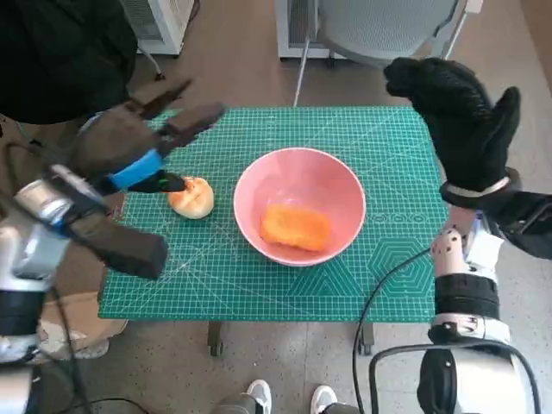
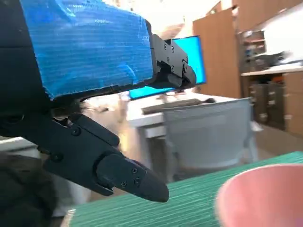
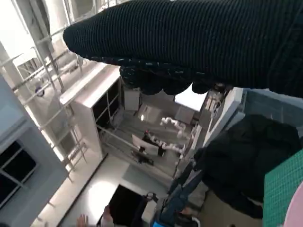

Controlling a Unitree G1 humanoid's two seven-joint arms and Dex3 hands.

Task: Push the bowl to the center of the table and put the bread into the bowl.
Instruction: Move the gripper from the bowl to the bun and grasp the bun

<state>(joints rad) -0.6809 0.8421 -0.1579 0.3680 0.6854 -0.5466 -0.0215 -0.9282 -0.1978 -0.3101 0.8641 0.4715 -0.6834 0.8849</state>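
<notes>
- Two hands hang above the table, neither holding anything: the left hand (image 1: pixel 142 142), black with blue tape across its back, reaches in from the left edge with its fingers spread apart.
- The right hand (image 1: pixel 457 112), in a knitted glove, is raised by the far right corner, fingers loosely extended.
- The smooth, round pink bowl (image 1: pixel 299 217) sits near the centre of the green gridded cutting mat (image 1: pixel 259 289), an orange bread (image 1: pixel 296 226) lying inside.
- A pale round bun (image 1: pixel 191 197) rests on the mat just left of the bowl, below the left hand's fingertips.

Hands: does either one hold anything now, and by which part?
Nothing is held. The left hand hangs open above the table near a bun; the right hand is raised, empty, beside the bowl.
</notes>
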